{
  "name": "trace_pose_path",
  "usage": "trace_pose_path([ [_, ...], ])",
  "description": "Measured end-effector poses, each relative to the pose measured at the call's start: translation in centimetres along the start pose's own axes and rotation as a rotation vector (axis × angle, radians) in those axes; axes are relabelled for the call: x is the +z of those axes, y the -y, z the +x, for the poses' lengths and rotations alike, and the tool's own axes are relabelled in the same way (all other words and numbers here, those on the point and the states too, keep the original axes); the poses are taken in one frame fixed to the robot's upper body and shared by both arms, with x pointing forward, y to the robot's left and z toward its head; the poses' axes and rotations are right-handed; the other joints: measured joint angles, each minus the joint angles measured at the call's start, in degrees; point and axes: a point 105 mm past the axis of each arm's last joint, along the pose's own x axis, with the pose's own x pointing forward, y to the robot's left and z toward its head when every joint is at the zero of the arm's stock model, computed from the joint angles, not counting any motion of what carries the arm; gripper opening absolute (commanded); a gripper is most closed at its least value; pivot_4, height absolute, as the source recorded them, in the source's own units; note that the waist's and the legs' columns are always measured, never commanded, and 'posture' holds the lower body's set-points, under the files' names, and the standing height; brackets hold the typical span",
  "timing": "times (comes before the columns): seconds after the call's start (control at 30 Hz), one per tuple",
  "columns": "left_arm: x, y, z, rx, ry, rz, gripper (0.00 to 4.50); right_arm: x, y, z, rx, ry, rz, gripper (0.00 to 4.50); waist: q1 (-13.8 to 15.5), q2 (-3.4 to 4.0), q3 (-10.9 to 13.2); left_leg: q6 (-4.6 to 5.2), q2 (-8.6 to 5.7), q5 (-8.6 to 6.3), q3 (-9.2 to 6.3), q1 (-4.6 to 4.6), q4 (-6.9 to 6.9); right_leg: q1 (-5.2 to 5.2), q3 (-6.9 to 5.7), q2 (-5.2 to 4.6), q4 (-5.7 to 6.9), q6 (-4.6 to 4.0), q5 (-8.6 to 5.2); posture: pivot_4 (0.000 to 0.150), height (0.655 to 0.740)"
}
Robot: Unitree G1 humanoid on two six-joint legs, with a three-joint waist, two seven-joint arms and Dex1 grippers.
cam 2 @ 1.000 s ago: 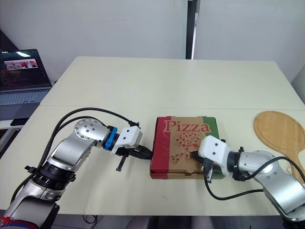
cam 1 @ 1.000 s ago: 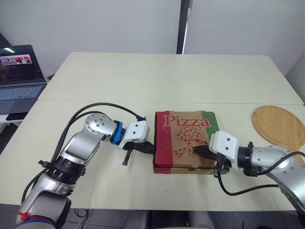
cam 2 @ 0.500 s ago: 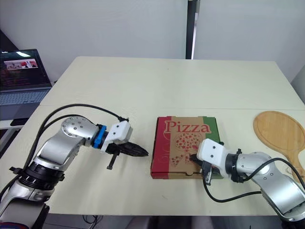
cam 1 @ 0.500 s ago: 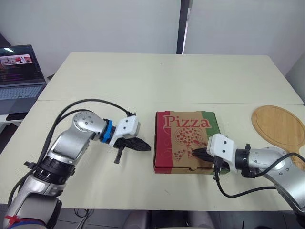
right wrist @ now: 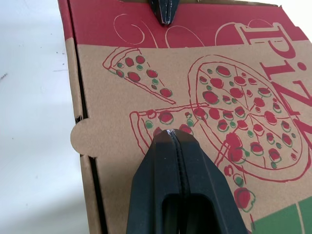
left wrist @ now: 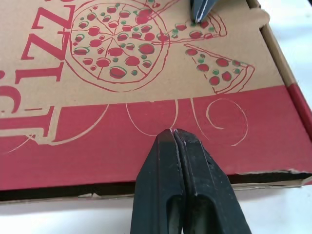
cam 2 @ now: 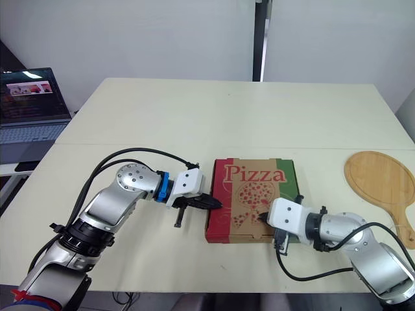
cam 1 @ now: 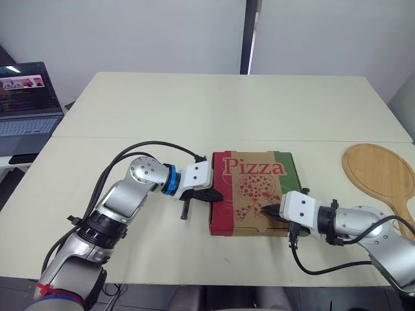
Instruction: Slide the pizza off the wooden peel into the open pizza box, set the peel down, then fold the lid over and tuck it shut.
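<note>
My left hand (cam 1: 219,196), which had pulled away leftward, is back, fingers together, on the left edge of the pizza box (cam 1: 254,170).

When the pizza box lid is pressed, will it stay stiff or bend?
The pizza box looks like thin cardboard, so its lid probably flexes under the shut left gripper and right gripper. A dark gap under the lid's edge suggests it may spring back up. Being flat and low, the box likely slides on the table rather than tips.
</note>
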Motion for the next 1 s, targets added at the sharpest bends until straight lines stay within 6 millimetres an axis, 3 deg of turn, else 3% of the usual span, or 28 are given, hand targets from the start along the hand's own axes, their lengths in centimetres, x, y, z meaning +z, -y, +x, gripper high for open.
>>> trace_pose_path([
  [0.2, 0.6, -0.3, 0.1, 0.047, 0.096, -0.085, 0.0, 0.1, 2.0, -0.8, -0.124, 0.056, 0.042, 0.01, -0.1, -0.02, 0.0, 0.0, 0.02, 0.0, 0.01, -0.05, 0.01, -0.11, 0.02, 0.0, 0.05, 0.0, 0.0, 0.15, 0.74],
  [0.37, 0.7, -3.3, -3.5, 0.307, 0.173, -0.183, 0.0, 0.0, 5.3, -3.8, -0.308, 0.063, 0.079, 0.01, -0.1, -0.02, 0.0, 0.0, 0.05, 0.0, 0.01, -0.06, -0.02, -0.13, 0.01, 0.02, 0.04, -0.01, 0.0, 0.15, 0.74],
  [0.43, 0.5, -4.7, -4.9, 0.439, 0.19, -0.2, 0.0, -1.2, 6.2, -4.9, -0.368, 0.02, 0.097, 0.01, -0.1, -0.02, 0.0, 0.0, 0.03, 0.0, 0.02, -0.05, -0.02, -0.12, 0.02, 0.01, 0.03, -0.01, 0.01, 0.15, 0.74],
  [0.57, -2.8, -6.0, -6.2, 0.638, 0.124, -0.28, 0.0, -5.4, 6.8, -6.5, -0.434, -0.132, 0.142, 0.01, 0.0, -0.02, 0.0, 0.0, -0.01, 0.0, 0.05, -0.05, -0.02, -0.13, 0.05, -0.02, 0.03, -0.01, 0.01, 0.15, 0.74],
  [0.7, -4.8, -5.6, -4.7, 0.649, 0.091, -0.355, 0.0, -7.0, 6.3, -6.6, -0.42, -0.181, 0.157, 0.01, 0.0, -0.02, 0.0, -0.01, 0.0, 0.0, 0.05, -0.07, -0.01, -0.14, 0.05, -0.02, 0.04, -0.01, 0.01, 0.15, 0.74],
  [1.0, -4.1, -4.7, -0.3, 0.536, 0.12, -0.387, 0.0, -7.8, 3.4, -5.2, -0.274, -0.189, 0.22, 0.01, -0.1, -0.02, 0.0, -0.01, 0.0, 0.0, 0.05, -0.06, -0.01, -0.13, 0.05, -0.02, 0.05, -0.01, 0.01, 0.15, 0.74],
])
